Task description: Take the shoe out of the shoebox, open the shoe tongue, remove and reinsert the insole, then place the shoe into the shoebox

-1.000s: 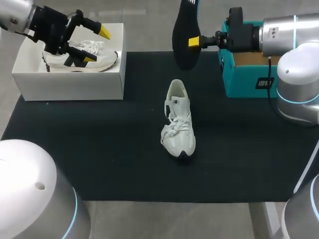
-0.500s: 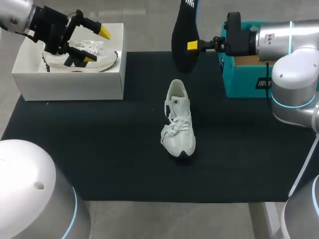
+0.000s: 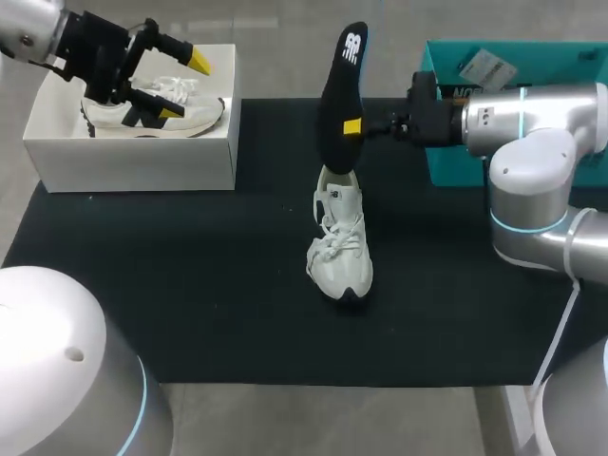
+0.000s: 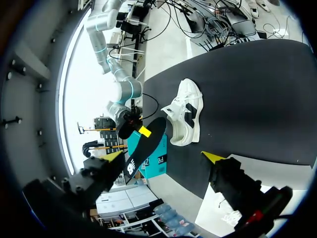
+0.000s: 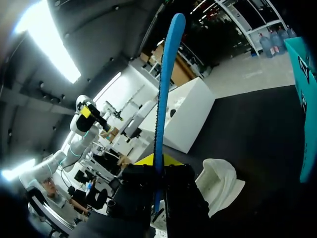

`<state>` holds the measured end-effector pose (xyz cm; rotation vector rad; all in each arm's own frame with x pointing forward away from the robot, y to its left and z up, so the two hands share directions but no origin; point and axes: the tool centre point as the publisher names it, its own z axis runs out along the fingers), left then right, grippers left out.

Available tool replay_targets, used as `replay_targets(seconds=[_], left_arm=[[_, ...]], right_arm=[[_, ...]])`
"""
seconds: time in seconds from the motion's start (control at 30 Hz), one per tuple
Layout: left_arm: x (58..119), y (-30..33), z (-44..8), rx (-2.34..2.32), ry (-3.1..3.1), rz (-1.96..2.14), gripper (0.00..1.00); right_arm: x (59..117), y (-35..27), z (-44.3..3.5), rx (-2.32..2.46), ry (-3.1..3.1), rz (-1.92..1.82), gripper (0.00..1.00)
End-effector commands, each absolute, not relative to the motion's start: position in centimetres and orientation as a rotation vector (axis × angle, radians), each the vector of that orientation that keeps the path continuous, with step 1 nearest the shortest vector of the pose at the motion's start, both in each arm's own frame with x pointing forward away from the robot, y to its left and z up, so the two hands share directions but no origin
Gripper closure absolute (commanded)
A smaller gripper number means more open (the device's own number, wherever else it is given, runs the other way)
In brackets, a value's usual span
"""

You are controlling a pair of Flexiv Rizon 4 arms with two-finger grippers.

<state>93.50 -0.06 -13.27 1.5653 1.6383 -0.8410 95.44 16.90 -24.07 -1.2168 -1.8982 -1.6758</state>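
Far left: hovered over the white shoebox with the left gripper, yellow-tipped fingers spread apart and gripping nothing, probably parked there out of the way. Showed a second shoe lying inside that box.

Middle: stood the white shoe on the black mat, well apart from both boxes, toe toward the robot and heel opening upward, seemingly ready to take its lining back. Held the dark insole nearly upright directly over that heel, lower end at the collar. Could not tell from above whether merely touching or already slipped inside.

Right of that: pinched the insole from both sides with the right gripper, low on its length, likely for steering the end downward. Far right: showed a teal box behind the right arm, near the mat's edge.
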Motion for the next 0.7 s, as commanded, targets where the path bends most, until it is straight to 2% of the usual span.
replay_targets(seconds=[0.03, 0.47, 0.7], left_arm=[[93.5, 0.0, -13.2, 1.568, 1.64, -0.838, 0.0], [93.5, 0.0, -13.2, 1.568, 1.64, -0.838, 0.0], [93.5, 0.0, -13.2, 1.568, 1.64, -0.838, 0.0]], right_arm=[[95.5, 17.3, -24.3, -1.218, -1.892, -1.687, 1.0], [95.5, 17.3, -24.3, -1.218, -1.892, -1.687, 1.0], [97.0, 17.6, -26.8, -1.139, -1.929, -1.786, 1.0]])
